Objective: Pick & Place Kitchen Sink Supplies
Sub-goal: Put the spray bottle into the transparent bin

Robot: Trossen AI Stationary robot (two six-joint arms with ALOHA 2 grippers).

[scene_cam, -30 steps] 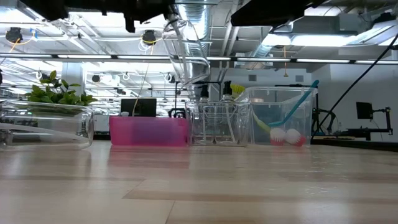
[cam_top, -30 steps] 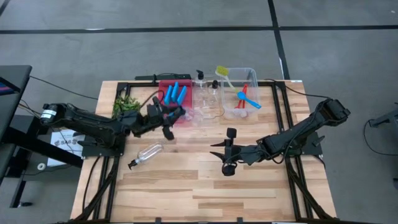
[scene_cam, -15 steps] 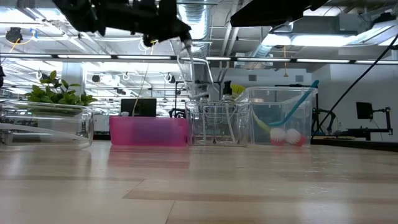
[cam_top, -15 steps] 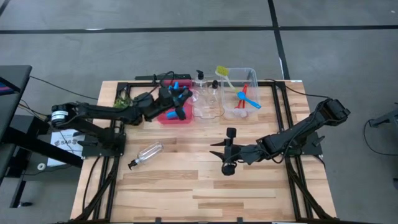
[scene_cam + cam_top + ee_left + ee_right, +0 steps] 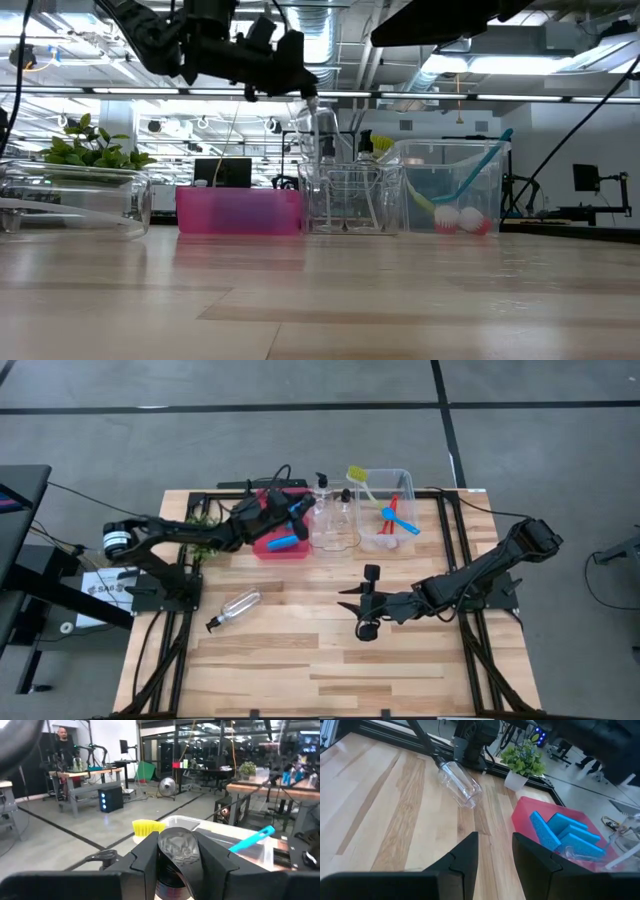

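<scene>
L end effector (image 5: 296, 512) is up over the back of the tabletop (image 5: 300, 650), above the red tray (image 5: 268, 546), right next to the mid bin (image 5: 335, 540). Fingers are clamped on a clear bottle (image 5: 176, 849); in the L wrist view its clear base fills the gap between the two fingers (image 5: 146, 857), rest of it is hidden behind them. In the low view the bottle (image 5: 310, 125) hangs in the air just above the mid bin (image 5: 345, 198), pump top hard to make out against the ceiling clutter.

Blue sponges (image 5: 283, 542) lie in the tray, partly covered by the L arm from above; the R wrist view shows them (image 5: 560, 832) better, standing/leaning in the tray (image 5: 530, 837).

A 2nd bottle (image 5: 232, 607) lies on its side on the open tabletop, well apart from the bins, pump toward the front-left. In the low view it is cut off at the picture's left edge.

Brushes (image 5: 395, 518) sit in the R bin (image 5: 400, 476), yellow-green head (image 5: 357, 474) sticking over the rim.

R end effector (image 5: 366, 603) rests mid-tabletop, fingers apart, holding nothing. Plant (image 5: 200, 523) mostly hidden under the L arm.
</scene>
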